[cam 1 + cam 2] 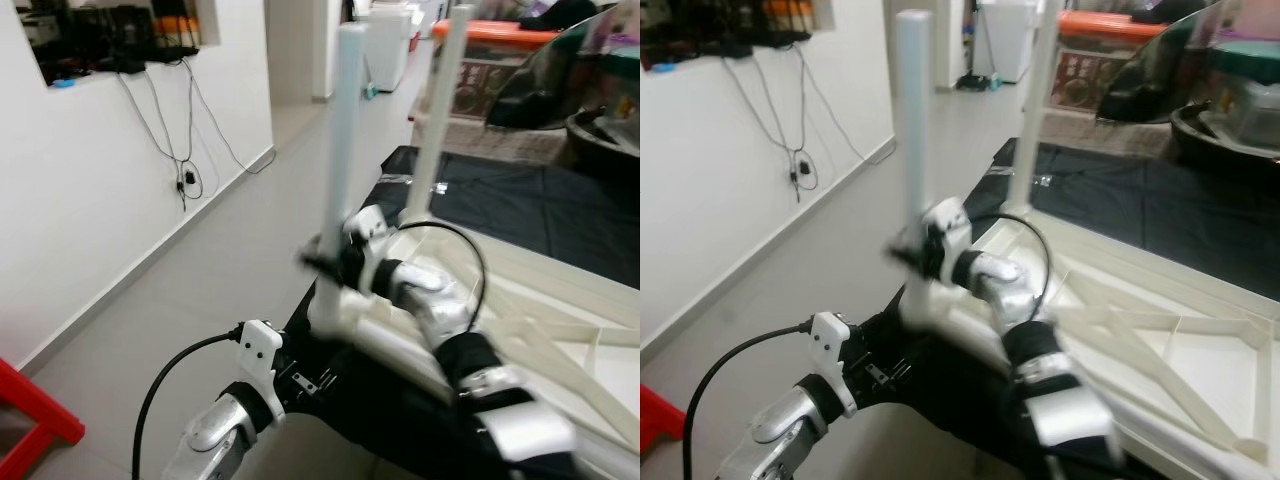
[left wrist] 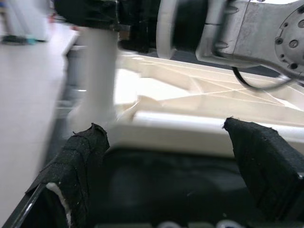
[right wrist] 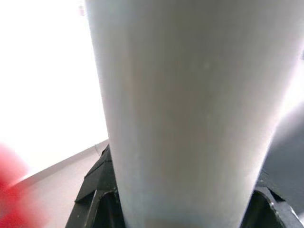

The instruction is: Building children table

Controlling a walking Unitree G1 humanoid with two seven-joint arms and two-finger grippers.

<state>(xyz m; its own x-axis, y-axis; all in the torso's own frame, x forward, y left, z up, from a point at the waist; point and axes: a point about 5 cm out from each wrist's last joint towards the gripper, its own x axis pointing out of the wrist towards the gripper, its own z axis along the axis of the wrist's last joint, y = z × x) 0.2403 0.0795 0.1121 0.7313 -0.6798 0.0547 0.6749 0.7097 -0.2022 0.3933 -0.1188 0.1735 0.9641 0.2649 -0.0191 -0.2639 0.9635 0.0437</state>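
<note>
We are gripping the near leg [image 1: 333, 180] with the right tool [image 1: 335, 262]: its fingers are pinching the white tube low down, just above where the leg is meeting the corner of the tabletop [image 1: 1200, 350]. In the right wrist view the leg is sitting between the two black fingers [image 3: 95, 190]. The leg is standing upright, as is the far leg [image 1: 437, 130] at the next corner.

The tabletop is lying upside down, ribs up, on a black sheet [image 1: 520, 210], with grey floor [image 1: 180, 300] beside it.

We are holding the left tool [image 2: 175, 156] low and spread, just short of the tabletop's near edge and touching nothing.

Judgement: we are swinging the tabletop round by the near leg. The frames are blurred, so we cannot tell whether the leg is fully home. The next move is to go on shifting the tabletop by its leg, with the left tool staying clear.
</note>
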